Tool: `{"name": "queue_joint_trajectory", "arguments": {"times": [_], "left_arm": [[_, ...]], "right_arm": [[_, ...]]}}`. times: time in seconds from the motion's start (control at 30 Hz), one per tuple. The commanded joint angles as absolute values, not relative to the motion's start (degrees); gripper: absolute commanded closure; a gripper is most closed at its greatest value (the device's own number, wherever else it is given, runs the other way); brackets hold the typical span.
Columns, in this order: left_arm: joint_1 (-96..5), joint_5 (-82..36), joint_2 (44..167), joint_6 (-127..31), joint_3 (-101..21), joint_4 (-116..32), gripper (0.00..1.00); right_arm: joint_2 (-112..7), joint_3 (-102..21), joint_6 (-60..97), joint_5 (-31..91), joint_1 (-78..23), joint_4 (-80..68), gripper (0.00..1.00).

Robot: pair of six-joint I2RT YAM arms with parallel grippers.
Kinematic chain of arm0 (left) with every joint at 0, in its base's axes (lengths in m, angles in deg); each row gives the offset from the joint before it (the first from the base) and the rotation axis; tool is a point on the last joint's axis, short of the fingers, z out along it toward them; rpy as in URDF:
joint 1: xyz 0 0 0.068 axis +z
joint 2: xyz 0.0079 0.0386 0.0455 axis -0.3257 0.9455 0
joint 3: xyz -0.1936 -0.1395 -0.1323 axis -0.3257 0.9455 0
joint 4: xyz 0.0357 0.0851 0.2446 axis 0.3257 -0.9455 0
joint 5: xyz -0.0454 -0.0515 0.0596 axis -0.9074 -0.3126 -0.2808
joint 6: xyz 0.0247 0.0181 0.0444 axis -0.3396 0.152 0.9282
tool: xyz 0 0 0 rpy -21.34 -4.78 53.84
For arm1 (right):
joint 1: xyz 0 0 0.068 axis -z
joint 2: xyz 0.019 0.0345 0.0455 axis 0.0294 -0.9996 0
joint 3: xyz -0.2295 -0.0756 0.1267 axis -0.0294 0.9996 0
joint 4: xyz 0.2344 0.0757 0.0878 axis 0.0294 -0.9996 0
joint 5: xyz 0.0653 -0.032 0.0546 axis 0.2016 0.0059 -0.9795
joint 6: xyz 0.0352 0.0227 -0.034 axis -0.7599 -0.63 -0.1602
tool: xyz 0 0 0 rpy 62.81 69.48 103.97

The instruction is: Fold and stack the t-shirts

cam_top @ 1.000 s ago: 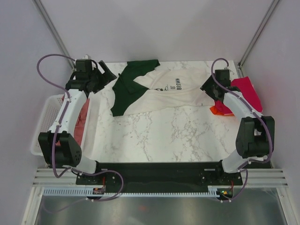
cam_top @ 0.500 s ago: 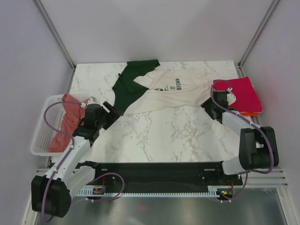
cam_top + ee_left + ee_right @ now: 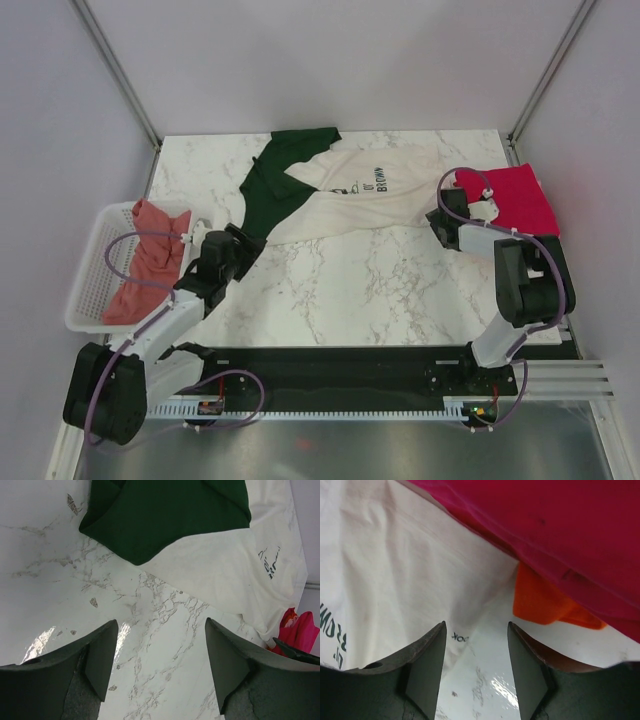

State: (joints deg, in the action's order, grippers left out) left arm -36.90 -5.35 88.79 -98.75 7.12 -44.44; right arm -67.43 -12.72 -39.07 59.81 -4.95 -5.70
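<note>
A cream t-shirt [image 3: 375, 195] with dark green sleeves [image 3: 272, 190] lies spread at the back middle of the marble table. At the right edge a magenta tee [image 3: 515, 200] lies on an orange one [image 3: 545, 602]. A salmon-pink tee [image 3: 145, 262] is heaped in the basket. My left gripper [image 3: 240, 245] hovers open just short of the lower green sleeve [image 3: 165, 515], with only bare marble between its fingers. Low over the cream shirt's right corner [image 3: 395, 565] my right gripper [image 3: 445, 215] stands open, next to the magenta cloth [image 3: 560, 525], and that corner's edge lies between its fingertips.
A white lattice basket [image 3: 88, 295] stands at the table's left edge, close beside my left arm. Metal frame posts rise at the back corners. Bare marble [image 3: 360, 290] stretches from the cream shirt to the near edge.
My left arm has swung from the back left corner down to the front left beside the basket. The right arm has pulled in lower toward the cream shirt's corner. Both jaws have narrowed slightly.
</note>
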Motion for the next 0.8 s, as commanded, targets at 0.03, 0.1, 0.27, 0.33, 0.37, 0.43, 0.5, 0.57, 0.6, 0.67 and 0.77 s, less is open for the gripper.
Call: {"name": "queue_joint_trajectory", "arguments": {"times": [0.03,0.1,0.27,0.33,0.37,0.43,0.5,0.57,0.6,0.67,0.77], "left_arm": [[-37.47,-0.33,91.24,-102.68,6.14,-38.99,0.23],[-37.64,0.29,92.73,-103.29,6.31,-38.37,0.23],[-37.82,0.64,97.39,-103.91,5.17,-37.75,0.32],[-37.73,1.08,98.97,-104.34,4.38,-37.58,0.32],[-37.73,1.26,100.11,-104.52,4.21,-37.58,0.33],[-37.82,2.39,101.43,-105.49,3.94,-37.40,0.32],[-37.82,3.54,103.01,-106.28,3.94,-36.96,0.32],[-37.82,6.00,103.98,-106.28,3.85,-35.13,0.33],[-37.82,6.96,105.21,-106.20,3.77,-34.25,0.34],[-37.82,6.97,107.14,-105.41,3.68,-30.48,0.35],[-37.82,7.85,110.92,-104.96,0.79,-30.46,0.37]], "right_arm": [[-71.52,-18.60,-41.87,64.82,-5.08,-4.95,0.41],[-73.88,-21.23,-41.69,65.69,-5.17,-7.66,0.46],[-75.04,-23.00,-40.99,66.76,-5.26,-8.99,1.00],[-74.69,-23.35,-40.20,67.89,-5.78,-9.78,1.00],[-74.08,-23.18,-40.02,68.07,-5.96,-9.78,1.00],[-73.38,-22.92,-39.41,68.42,-6.66,-9.78,1.00],[-72.67,-22.74,-38.70,68.34,-7.10,-9.87,1.00],[-71.97,-22.48,-38.53,68.16,-7.19,-9.69,1.00],[-71.71,-22.13,-38.44,67.99,-7.19,-9.43,1.00],[-70.92,-21.60,-38.26,67.99,-7.19,-8.91,1.00],[-70.12,-21.16,-38.00,67.64,-7.28,-8.73,1.00]]}}
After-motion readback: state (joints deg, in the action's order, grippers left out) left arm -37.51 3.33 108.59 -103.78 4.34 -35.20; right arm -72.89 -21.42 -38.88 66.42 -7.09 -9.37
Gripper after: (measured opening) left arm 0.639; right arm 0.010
